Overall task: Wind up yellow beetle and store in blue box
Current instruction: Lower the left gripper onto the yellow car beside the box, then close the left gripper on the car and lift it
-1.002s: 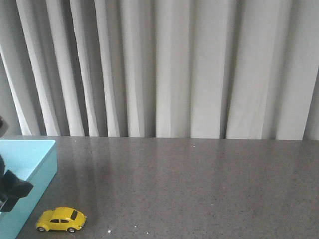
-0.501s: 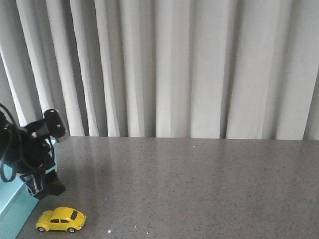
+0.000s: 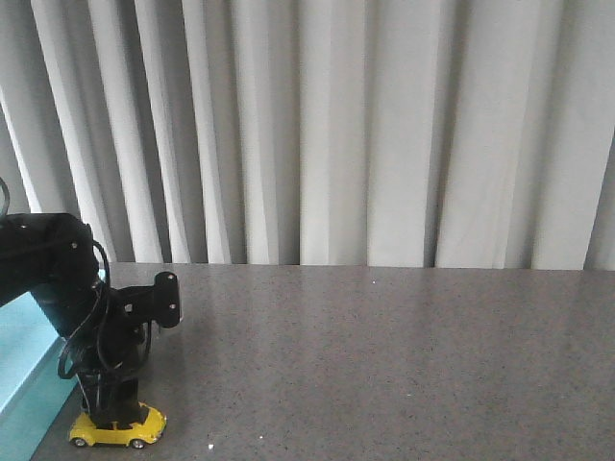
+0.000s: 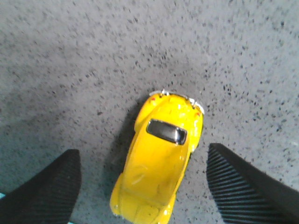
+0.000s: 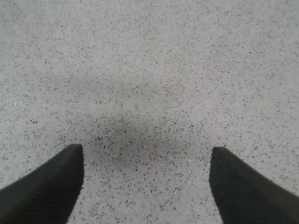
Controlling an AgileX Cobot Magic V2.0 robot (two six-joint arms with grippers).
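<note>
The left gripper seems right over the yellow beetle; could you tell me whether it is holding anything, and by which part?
Nothing is held: the left gripper is open, its fingers apart from the yellow beetle.

A grey speckled table [image 3: 404, 355] fills the lower half of the frame; pleated white curtains [image 3: 336, 125] hang behind it.

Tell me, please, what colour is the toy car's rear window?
Dark, nearly black, on the glossy yellow toy car; the left wrist view shows it best.
</note>
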